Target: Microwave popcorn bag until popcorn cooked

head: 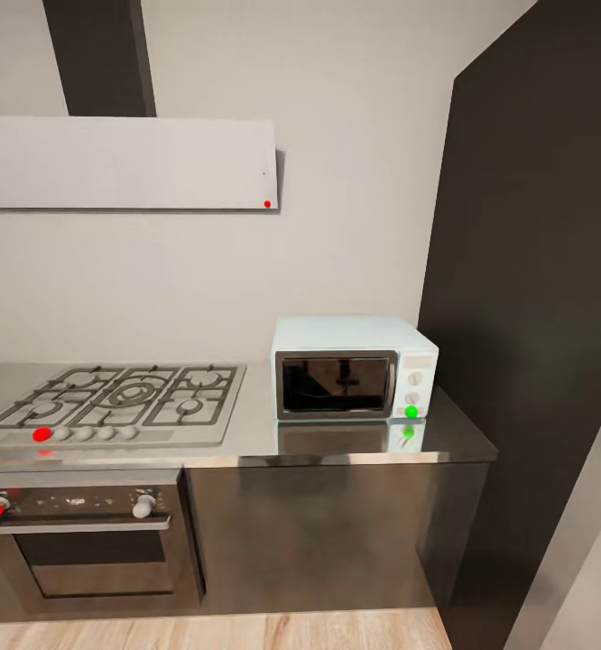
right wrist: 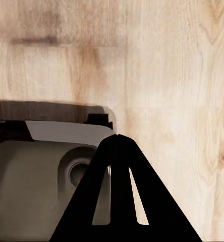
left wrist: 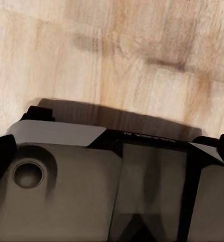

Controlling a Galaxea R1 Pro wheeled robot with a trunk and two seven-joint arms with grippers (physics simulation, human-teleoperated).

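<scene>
**Microwave shut on the countertop, arms down over the floor**

Stood at centre right of the head view: the microwave [head: 355, 366], pale mint, dark glass door closed, green light lit at the lower right of its panel. Rested on the grey countertop [head: 337, 441], close to a tall dark panel [head: 535, 298] filling the right side. Lay at lower left, just left of the microwave: a gas hob [head: 120, 402] with a red knob, above a built-in oven [head: 88, 542]. Hung at upper left: a pale range hood [head: 124, 162].

Pointed down at pale wooden floor [right wrist: 182, 75]: the right gripper [right wrist: 119, 138], black fingers met at the tips, holding nothing. Looked down on the robot's grey base [left wrist: 66, 191] and floor from the left wrist; left finger state impossible to tell.
</scene>
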